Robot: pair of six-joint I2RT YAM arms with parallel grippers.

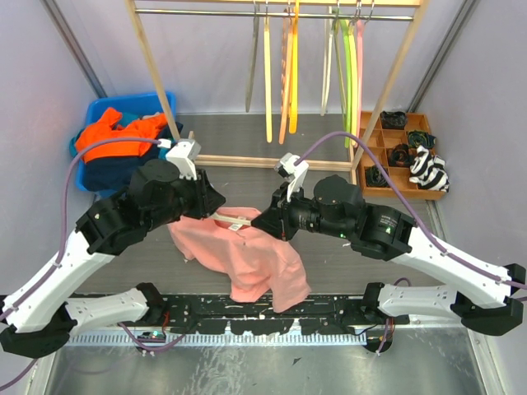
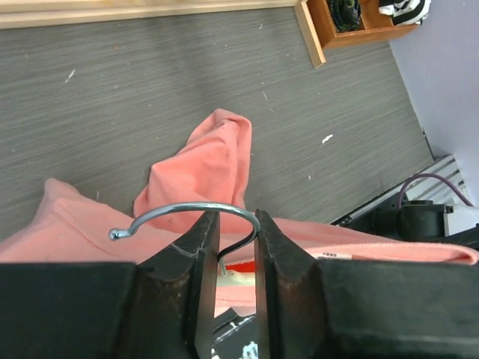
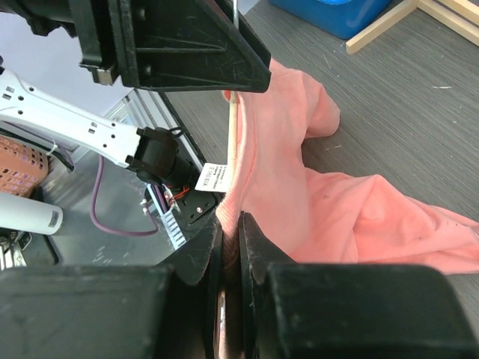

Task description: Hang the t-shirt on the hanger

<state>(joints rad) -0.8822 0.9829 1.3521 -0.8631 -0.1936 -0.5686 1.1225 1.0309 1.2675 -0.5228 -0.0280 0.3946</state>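
Two grippers meet mid-table, w/ the t-shirt [image 1: 251,255] bunched under and btwn them on the grey table [image 2: 150,90], its lower part reaching the near edge. L gripper [image 2: 230,221]: jaws narrow, one each side of the neck of the wire hook [image 2: 176,209]; can't tell if they actually pinch it. R gripper [image 3: 230,224]: jaws nearly closed, holding the t-shirt's collar edge. The hanger [image 3: 231,138] has its pale arm running into the collar just above.
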